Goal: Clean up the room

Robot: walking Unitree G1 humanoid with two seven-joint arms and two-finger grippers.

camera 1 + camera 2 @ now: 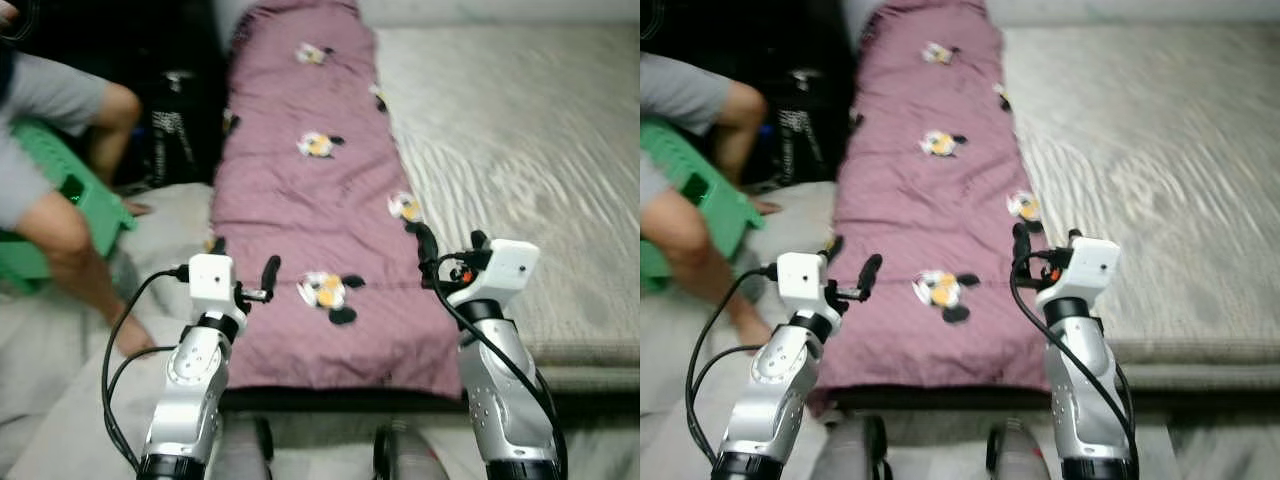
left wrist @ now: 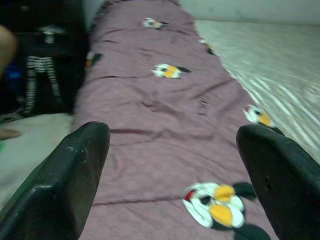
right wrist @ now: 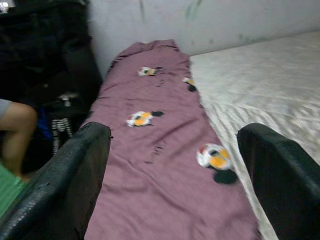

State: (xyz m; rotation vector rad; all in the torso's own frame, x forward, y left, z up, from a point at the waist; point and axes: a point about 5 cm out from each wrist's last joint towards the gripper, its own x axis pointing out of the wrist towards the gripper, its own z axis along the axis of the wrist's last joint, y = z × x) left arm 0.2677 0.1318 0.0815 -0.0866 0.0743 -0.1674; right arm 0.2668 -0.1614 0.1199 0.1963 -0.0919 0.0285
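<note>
Bedroom, blurred frames: a purple quilt (image 1: 310,200) folded into a long strip runs from 6 toward 12 o'clock along the left side of a grey mattress (image 1: 520,150); left gripper (image 1: 243,270) hovers over the quilt's near left edge, right gripper (image 1: 448,240) over its near right edge at the seam with bare mattress; both sets of fingers spread, grasping nothing. Risk, judged: a seated person's leg (image 1: 70,250) and green stool (image 1: 70,190) sit close at 9 o'clock, so a leftward swing or step could strike them; one-sided pinching may drag the quilt off the near edge; open room lies at 2 o'clock.

One purple blanket (image 1: 300,200), perhaps one green stool (image 1: 75,195)
</note>
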